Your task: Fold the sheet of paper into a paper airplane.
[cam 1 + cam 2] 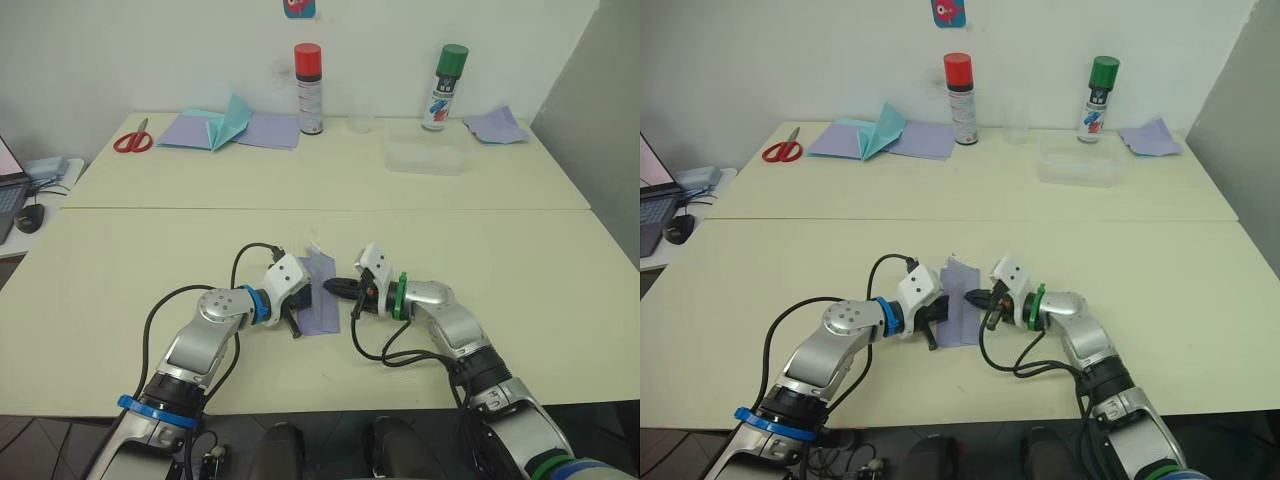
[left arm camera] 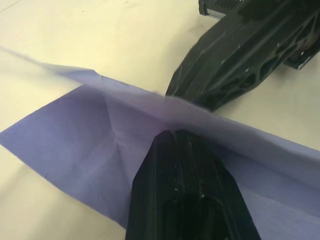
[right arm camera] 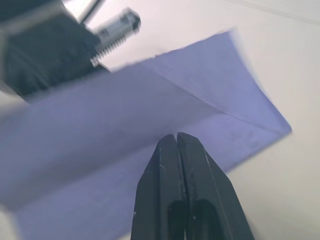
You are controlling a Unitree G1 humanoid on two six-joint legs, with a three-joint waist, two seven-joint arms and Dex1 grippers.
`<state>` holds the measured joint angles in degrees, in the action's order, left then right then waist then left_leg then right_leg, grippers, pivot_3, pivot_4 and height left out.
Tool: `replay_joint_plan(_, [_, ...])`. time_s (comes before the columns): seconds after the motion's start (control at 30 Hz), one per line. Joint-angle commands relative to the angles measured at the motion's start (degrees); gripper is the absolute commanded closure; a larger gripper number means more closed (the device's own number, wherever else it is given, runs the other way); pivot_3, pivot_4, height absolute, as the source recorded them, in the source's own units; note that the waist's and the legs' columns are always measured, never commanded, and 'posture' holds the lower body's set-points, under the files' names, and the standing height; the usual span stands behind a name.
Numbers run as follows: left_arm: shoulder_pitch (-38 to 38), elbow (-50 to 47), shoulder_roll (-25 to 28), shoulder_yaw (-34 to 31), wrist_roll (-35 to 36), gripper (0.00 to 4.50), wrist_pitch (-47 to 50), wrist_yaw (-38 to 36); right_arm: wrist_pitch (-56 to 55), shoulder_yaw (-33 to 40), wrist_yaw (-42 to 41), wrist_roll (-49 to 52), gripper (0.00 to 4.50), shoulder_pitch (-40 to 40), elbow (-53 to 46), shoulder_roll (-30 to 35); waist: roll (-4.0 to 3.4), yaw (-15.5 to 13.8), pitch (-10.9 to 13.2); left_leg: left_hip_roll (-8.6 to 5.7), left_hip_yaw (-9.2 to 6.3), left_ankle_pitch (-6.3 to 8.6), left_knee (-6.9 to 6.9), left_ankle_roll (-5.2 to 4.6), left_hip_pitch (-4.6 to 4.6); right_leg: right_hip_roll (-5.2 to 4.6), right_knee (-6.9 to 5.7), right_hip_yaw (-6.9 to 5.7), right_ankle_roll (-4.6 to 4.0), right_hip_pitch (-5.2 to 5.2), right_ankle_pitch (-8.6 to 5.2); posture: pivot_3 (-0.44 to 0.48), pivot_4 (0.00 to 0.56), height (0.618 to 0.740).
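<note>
The sheet of paper (image 1: pixel 322 297) is pale lavender and lies partly folded on the near table, with one flap (image 2: pixel 100 82) standing up along a crease. My left gripper (image 1: pixel 296 316) reaches over its left part; both black fingers are shut together on top of the sheet. My right gripper (image 1: pixel 334 288) comes in from the right. It is shut, and its joined fingertips (image 3: pixel 177 137) touch the raised flap. No finished paper airplane is in view.
On the far table are red scissors (image 1: pixel 132 140), a teal folded paper (image 1: pixel 235 122) on lavender sheets (image 1: pixel 270 130), a red-capped can (image 1: pixel 309 88), a green-capped can (image 1: pixel 445 87), a clear container (image 1: pixel 428 155) and another lavender piece (image 1: pixel 497 125). A mouse (image 1: pixel 30 216) sits far left.
</note>
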<state>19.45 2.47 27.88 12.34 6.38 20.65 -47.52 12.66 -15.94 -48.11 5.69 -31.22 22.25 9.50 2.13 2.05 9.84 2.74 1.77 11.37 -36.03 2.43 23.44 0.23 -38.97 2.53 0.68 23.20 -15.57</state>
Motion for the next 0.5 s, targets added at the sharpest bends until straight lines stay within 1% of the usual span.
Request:
replay_joint_plan(0.03, [-2.9, 1.9, 2.0, 0.1, -1.3, 4.50, 3.1, 0.5, -3.6, -2.4, 2.6, -5.0, 4.48, -1.7, 3.8, 0.7, 0.01, 0.3, 0.0, 0.01, 0.00, 0.00, 0.00, 0.00, -0.04, 0.00, -0.01, 0.01, 0.00, -0.01, 0.00, 0.000, 0.150, 0.740])
replay_joint_plan(0.1, [-3.6, 1.0, 2.8, -0.6, -1.0, 4.50, 3.6, 0.5, -4.7, -2.8, 2.7, -5.8, 4.48, -1.7, 4.6, 0.7, 0.01, 0.4, -0.1, 0.03, 0.00, 0.00, 0.03, 0.00, -0.15, 0.01, -0.03, 0.02, 0.00, -0.07, 0.00, 0.000, 0.150, 0.740])
replay_joint_plan(0.23, [-6.6, -2.8, 6.4, -3.8, 0.3, 4.50, 5.5, 0.3, -5.1, -3.2, 2.2, -6.1, 4.48, -1.6, 4.1, 0.5, 0.00, 0.8, -0.2, 0.08, -0.03, 0.00, 0.13, 0.00, -0.39, 0.01, -0.05, 0.11, -0.03, -0.20, -0.02, 0.000, 0.150, 0.740])
replay_joint_plan(0.33, [-8.0, -5.3, 11.2, -8.8, 2.2, 4.50, 7.4, -0.4, -4.8, -3.5, 1.5, -6.0, 4.48, -1.3, 3.2, 0.6, 0.00, 1.1, -0.2, 0.12, -0.07, 0.00, 0.18, 0.00, -0.54, -0.07, -0.04, 0.11, -0.14, -0.35, -0.08, 0.000, 0.150, 0.740])
replay_joint_plan(0.43, [-6.9, -6.3, 13.4, -12.7, 5.2, 4.50, 8.7, -0.9, -4.5, -3.7, 1.3, -5.9, 4.48, -1.2, 2.9, 0.8, -0.01, 1.2, -0.1, 0.16, -0.13, 0.00, 0.22, 0.00, -0.54, -0.17, -0.04, 0.04, -0.25, -0.33, -0.14, 0.000, 0.150, 0.740])
replay_joint_plan(0.5, [-4.9, -6.8, 13.4, -14.9, 7.5, 4.50, 9.4, -1.1, -4.7, -3.8, 1.2, -6.0, 4.48, -1.2, 3.3, 0.9, 0.00, 1.1, -0.1, 0.17, -0.14, 0.00, 0.23, 0.00, -0.52, -0.17, -0.05, 0.00, -0.25, -0.30, -0.14, 0.000, 0.150, 0.740])
